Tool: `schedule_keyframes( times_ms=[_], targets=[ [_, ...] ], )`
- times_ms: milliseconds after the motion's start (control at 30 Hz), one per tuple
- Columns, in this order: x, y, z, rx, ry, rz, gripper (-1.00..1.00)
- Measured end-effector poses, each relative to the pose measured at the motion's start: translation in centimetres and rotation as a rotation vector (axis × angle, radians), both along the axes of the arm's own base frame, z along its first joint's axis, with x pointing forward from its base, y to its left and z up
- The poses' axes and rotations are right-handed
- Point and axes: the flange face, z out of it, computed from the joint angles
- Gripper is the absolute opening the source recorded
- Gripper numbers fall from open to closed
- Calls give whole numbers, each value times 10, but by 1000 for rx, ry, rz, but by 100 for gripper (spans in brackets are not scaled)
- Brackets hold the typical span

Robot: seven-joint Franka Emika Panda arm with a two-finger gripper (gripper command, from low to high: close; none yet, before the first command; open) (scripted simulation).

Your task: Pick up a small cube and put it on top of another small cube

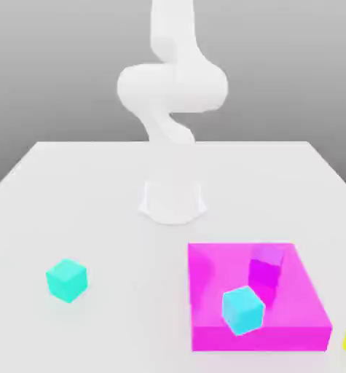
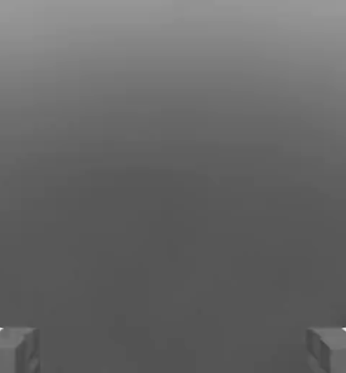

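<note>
1. We see a simulated test scene, not a real room: a bare white desk (image 1: 95, 189) against a blank grey backdrop.
2. Flat-coloured blocks and a featureless white arm (image 1: 172, 80) confirm it.

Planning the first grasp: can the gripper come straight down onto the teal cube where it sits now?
Probably yes. The teal cube sits alone on the bare table, apart from the magenta block. The gripper has its jaws wide open with nothing between them.
</note>
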Motion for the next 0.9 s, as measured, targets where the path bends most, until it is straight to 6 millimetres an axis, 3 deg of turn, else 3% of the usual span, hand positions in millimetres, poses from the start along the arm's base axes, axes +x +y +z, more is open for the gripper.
schedule_keyframes(
  times_ms=[133, 300, 467, 633, 667, 867, 900],
  targets=[
    [38, -50, -99, 16, 149, -99, 0],
    [44, -111, -224, 54, 328, -218, 0],
    [8, -159, -343, 114, 501, -332, 0],
    [-58, -185, -445, 195, 666, -443, 0],
    [-66, -189, -459, 206, 680, -460, 0],
    [-71, -187, -519, 207, 696, -458, 0],
    [-71, -187, -525, 208, 697, -458, -100]
  ],
)
